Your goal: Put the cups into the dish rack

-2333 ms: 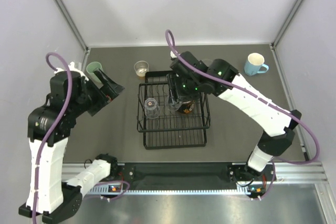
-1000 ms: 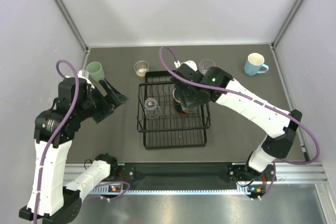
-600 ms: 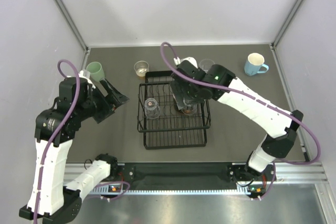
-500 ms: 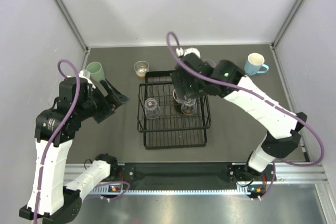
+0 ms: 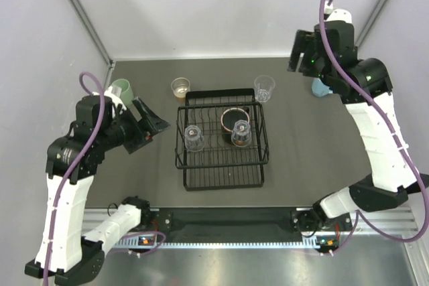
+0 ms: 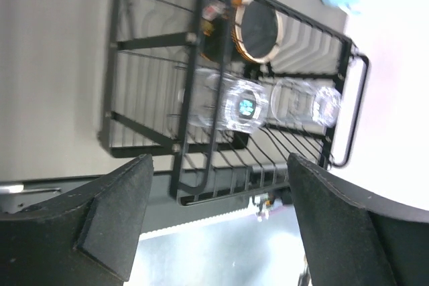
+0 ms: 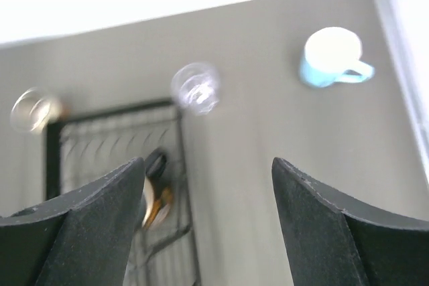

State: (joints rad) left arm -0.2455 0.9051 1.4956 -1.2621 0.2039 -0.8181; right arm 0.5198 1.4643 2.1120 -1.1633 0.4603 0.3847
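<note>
Your right claw [image 7: 208, 162] has lifted off the rack [image 5: 221, 177], fingers apart & empty; left claw [image 6: 220, 162] apart too. Go further right, then down onto the blue mug [image 7: 330, 57], prob. next; pinch its rim.

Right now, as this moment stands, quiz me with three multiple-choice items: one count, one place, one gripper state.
1. How many cups sit inside the black wire dish rack?
A) one B) five C) three

2. Where is the light blue handled mug?
A) inside the rack B) on the table, off to the rack's right C) at the table's near edge

3. The right gripper is:
A) open and empty B) shut on a glass C) shut on the mug

Answers:
C: two clear plastic glasses plus one dark red-rimmed cup.
B: it stands on the tabletop, apart from the rack.
A: its jaws stand wide with nothing between.
</note>
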